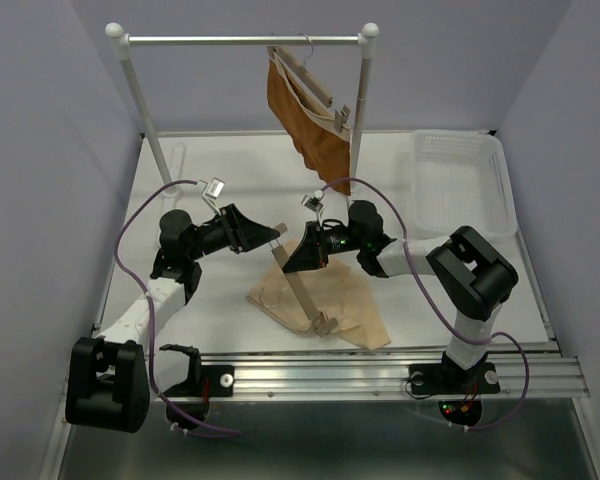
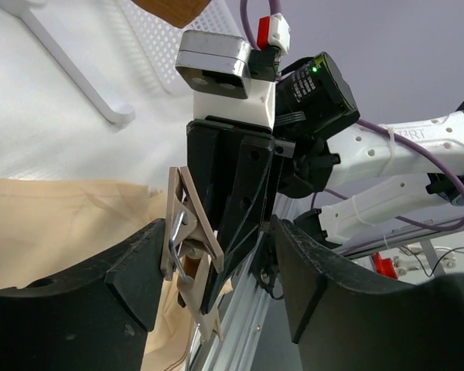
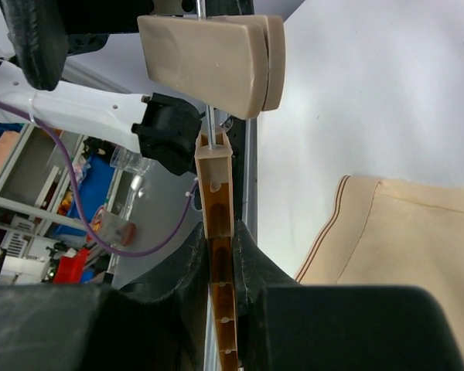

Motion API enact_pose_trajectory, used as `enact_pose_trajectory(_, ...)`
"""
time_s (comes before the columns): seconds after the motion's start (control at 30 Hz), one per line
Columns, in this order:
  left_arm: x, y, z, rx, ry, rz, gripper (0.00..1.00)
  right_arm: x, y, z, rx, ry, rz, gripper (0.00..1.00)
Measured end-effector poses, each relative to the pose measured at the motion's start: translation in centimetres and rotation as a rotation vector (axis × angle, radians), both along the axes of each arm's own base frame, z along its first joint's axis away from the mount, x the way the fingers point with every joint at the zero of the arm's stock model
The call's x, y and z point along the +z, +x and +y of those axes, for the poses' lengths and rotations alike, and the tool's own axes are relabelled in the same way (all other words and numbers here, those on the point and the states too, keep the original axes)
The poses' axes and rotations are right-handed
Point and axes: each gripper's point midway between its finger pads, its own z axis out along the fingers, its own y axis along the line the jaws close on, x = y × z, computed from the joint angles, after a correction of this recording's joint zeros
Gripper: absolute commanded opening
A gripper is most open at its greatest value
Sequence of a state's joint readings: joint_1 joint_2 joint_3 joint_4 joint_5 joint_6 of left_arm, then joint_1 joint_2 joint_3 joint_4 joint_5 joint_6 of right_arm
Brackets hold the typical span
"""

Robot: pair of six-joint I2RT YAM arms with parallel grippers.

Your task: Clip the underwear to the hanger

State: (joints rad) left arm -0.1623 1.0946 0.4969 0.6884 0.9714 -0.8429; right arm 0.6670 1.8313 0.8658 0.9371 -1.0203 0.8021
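The pale beige underwear (image 1: 345,300) lies flat on the white table, near the front middle. The light wooden hanger (image 1: 302,285) stands tilted over it, lower clip (image 1: 325,322) on the fabric. My right gripper (image 1: 292,265) is shut on the hanger bar (image 3: 216,232), and the upper clip (image 3: 209,62) shows above its jaws (image 3: 219,251). My left gripper (image 1: 277,238) is open around the hanger's upper end. In the left wrist view that clip (image 2: 187,232) rests against the left finger (image 2: 131,282), with a wide gap to the other. The underwear also shows in both wrist views (image 2: 62,224) (image 3: 410,232).
A white garment rack (image 1: 245,41) stands at the back with a rust-brown garment (image 1: 305,115) on its own wooden hanger. A white plastic basket (image 1: 458,180) sits at the back right. An aluminium rail (image 1: 380,375) runs along the table's front edge.
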Motion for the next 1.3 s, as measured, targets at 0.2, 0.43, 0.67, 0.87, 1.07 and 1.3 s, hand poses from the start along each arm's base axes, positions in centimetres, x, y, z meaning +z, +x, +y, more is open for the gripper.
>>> enact_pose_trajectory(0.2,-0.2,0.3,0.1,0.018,0.007,0.006,0.51,0.0,0.1,0.0,0.001,-0.011,-0.018,0.01)
enact_pose_trajectory(0.43,-0.6,0.7,0.4,0.042,0.021,0.004,0.0,0.2,0.1,0.0,0.004,-0.014,-0.025,0.01)
enact_pose_trajectory(0.67,-1.1,1.1,0.6,0.07,0.032,0.025,0.0,-0.1,0.4,0.0,-0.013,-0.03,-0.013,0.01)
enact_pose_trajectory(0.87,-1.2,1.4,0.7,0.085,0.037,0.02,0.0,-0.2,0.7,0.0,-0.029,-0.034,-0.01,0.14)
enact_pose_trajectory(1.07,-1.2,1.7,0.8,0.101,0.04,0.015,0.0,-0.2,1.5,0.0,-0.085,-0.055,-0.005,0.69)
enact_pose_trajectory(1.3,-2.0,2.1,0.8,0.109,0.045,0.026,0.0,-0.7,2.9,-0.6,-0.177,-0.111,-0.017,1.0)
